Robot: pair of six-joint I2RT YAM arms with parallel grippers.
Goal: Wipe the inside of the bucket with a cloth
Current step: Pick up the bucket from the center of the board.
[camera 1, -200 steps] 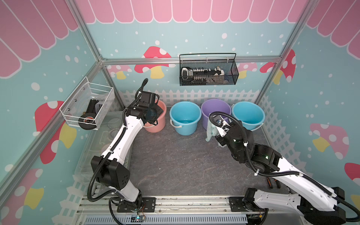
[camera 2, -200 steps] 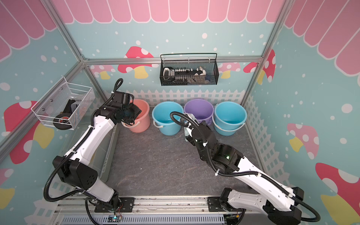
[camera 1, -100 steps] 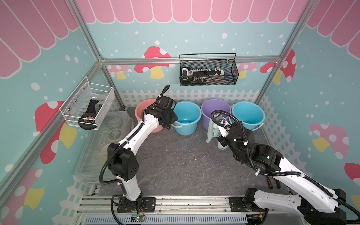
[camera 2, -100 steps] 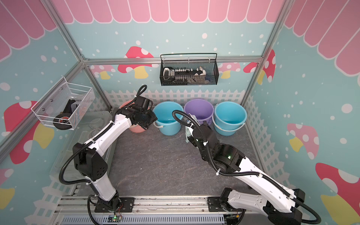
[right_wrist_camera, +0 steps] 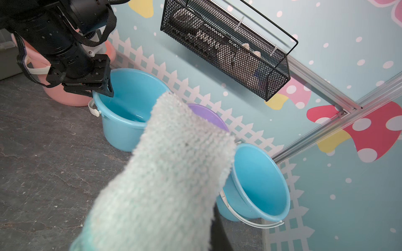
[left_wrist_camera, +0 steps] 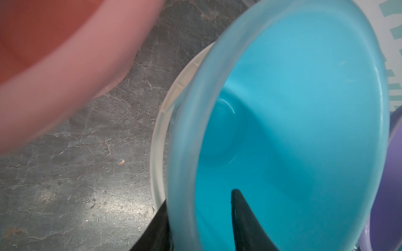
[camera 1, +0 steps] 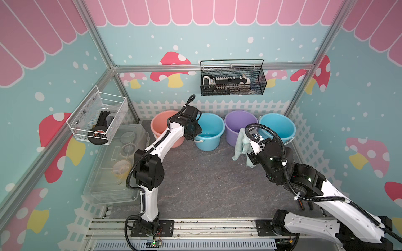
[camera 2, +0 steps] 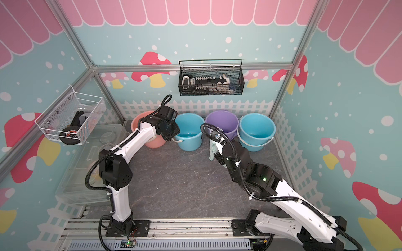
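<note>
Four buckets stand in a row along the back fence. My left gripper (camera 1: 194,133) is at the near-left rim of the second one, a blue bucket (camera 1: 214,125). In the left wrist view the jaws (left_wrist_camera: 199,196) straddle that bucket's (left_wrist_camera: 304,104) rim, one finger outside the wall and one inside with a gap, so it is open. My right gripper (camera 1: 250,140) hovers in front of the purple bucket (camera 1: 238,121), shut on the pale aqua cloth (camera 1: 239,146), which hangs down from it. The cloth (right_wrist_camera: 169,173) hides most of the right fingers in the right wrist view.
A pink bucket (camera 1: 161,127) stands at the far left of the row and another blue bucket (camera 1: 277,125) at the far right. A clear plastic box (camera 1: 117,165) lies along the left wall. A black wire basket (camera 1: 232,81) and a white wire basket (camera 1: 97,117) hang on the walls.
My left arm has swung from the pink bucket over to the blue bucket's rim, and its jaws have narrowed. The right arm with the cloth has barely shifted.
</note>
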